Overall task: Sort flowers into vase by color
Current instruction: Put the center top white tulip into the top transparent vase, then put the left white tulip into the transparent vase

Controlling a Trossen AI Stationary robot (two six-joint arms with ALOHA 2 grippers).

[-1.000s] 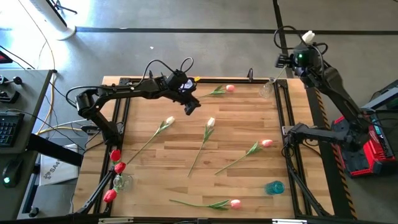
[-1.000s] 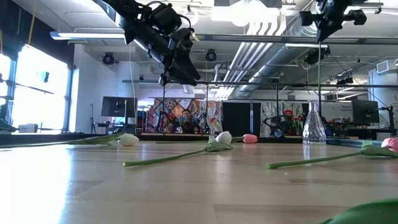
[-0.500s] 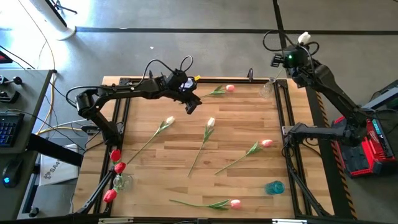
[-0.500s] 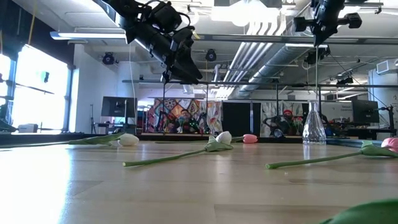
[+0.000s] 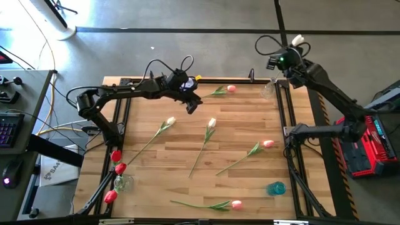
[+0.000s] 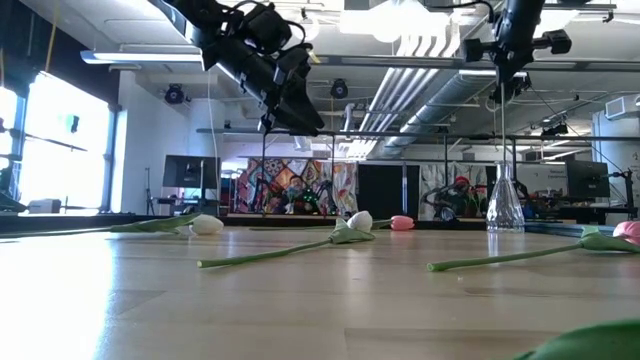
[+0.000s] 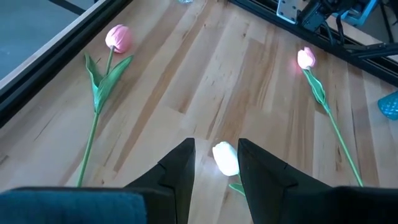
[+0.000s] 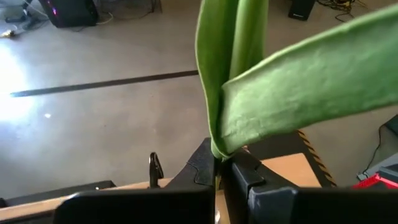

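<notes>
Starting at the near edge of your wooden table (image 5: 187,181): there's a pink tulip (image 5: 235,204) lying flat along the front, with a small blue vase (image 5: 275,187) just off to its right. At the front left corner you've got a clear vase (image 5: 122,183) with three red tulips (image 5: 116,167) already in it, heads poking out over the table edge.

Mid-table, two cream-white tulips lie side by side but apart, one (image 5: 170,122) left of centre and one (image 5: 212,123) about dead centre, stems running toward the near edge. Another pink tulip (image 5: 268,144) lies further right, stem angled toward the front.

Your left gripper (image 5: 191,104) hangs above the table behind those white ones. Its wrist view shows the fingers (image 7: 180,171) spread apart with nothing between them, and the centre white tulip's head (image 7: 225,158) on the table right below the gap.

At the far edge, one more pink tulip (image 5: 231,89) lies near the back rail, and a tall clear vase (image 6: 505,205) stands at the far right corner.

Your right gripper (image 5: 279,62) is up high just past that corner, roughly over the clear vase. It's clamped tight on a tulip stem (image 8: 219,93); the wrist view is mostly green leaf, and from above you can see the cream-white head (image 5: 297,39) sticking out beyond the gripper.
</notes>
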